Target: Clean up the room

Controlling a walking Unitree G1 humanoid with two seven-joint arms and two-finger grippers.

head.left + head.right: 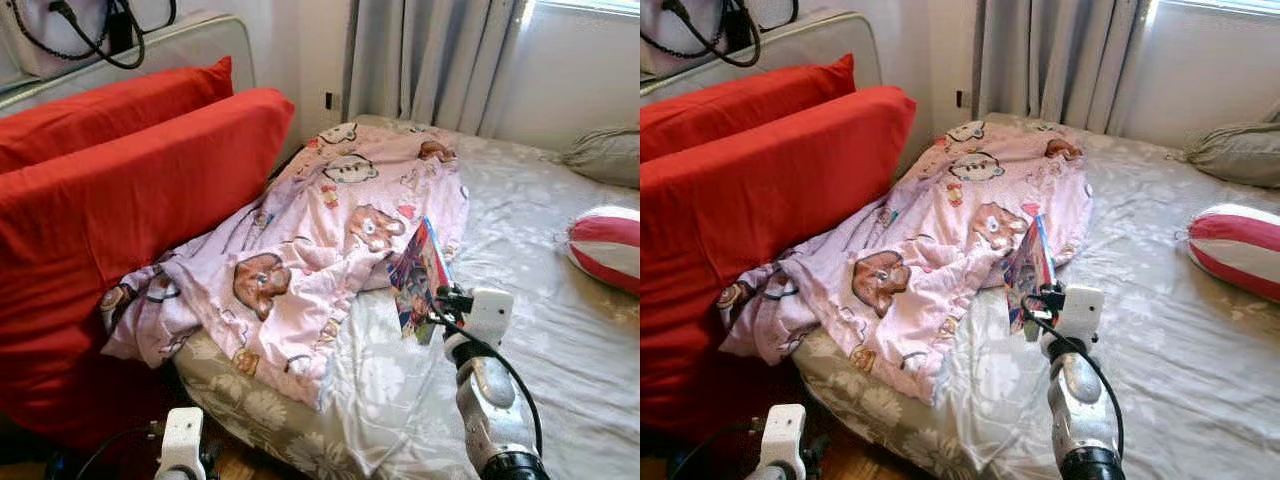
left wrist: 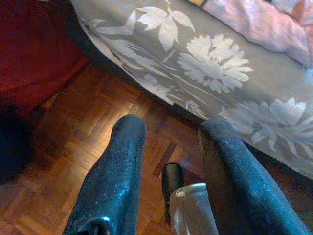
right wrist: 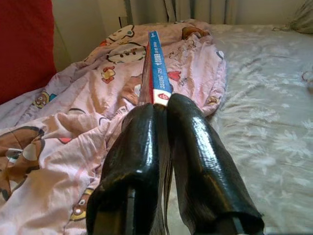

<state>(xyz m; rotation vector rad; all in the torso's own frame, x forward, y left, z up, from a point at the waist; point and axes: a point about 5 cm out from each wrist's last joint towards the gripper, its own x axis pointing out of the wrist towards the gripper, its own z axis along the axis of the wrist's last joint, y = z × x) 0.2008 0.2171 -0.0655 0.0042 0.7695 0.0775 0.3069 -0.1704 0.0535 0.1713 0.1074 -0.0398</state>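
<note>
Right claw (image 3: 159, 110): fingers clamped on a thin book (image 1: 420, 272), spine facing the wrist camera, held upright above the bed (image 1: 560, 330) at the edge of the pink cartoon-print blanket (image 1: 300, 250). Blanket lies crumpled across the bed, one end against the red cushions (image 1: 120, 190). Striped pillow (image 1: 608, 245) sits well apart on the right. Left claw (image 2: 171, 147): fingers apart, hanging low over the parquet floor (image 2: 73, 142) beside the bed's floral sheet.

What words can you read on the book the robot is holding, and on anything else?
Book, pinched in the right gripper: white print runs along its blue spine, too small and blurred to read.
Book cover: colourful, lettering not readable.
Pink blanket: cartoon animals, no words.
Nothing else carries text.
</note>
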